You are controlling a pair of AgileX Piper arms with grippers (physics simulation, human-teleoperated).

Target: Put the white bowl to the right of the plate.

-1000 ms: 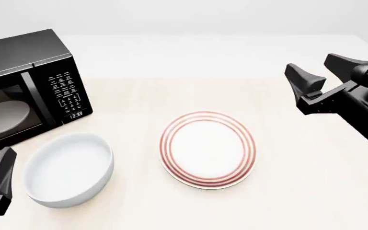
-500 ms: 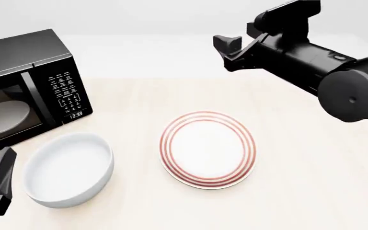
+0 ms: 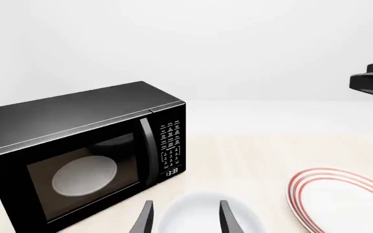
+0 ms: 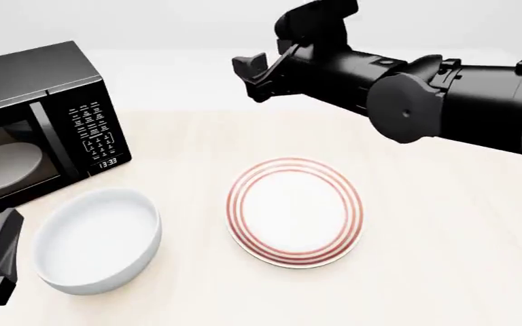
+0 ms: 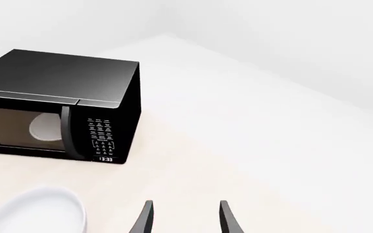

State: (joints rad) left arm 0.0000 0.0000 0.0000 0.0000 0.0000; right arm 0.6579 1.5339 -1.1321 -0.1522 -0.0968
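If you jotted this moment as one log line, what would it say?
white bowl: left of plate, unmoved | right gripper: open, raised, empty | left gripper: open, near bowl | microwave: closed

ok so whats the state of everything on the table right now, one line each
plain glossy white bowl: upright, empty, left of the plate
flat red-ringed white plate: flat on the table, nothing on it
black microwave: door closed, clock lit, pale dish inside
left gripper: open, empty
right gripper: open, empty, raised above the table
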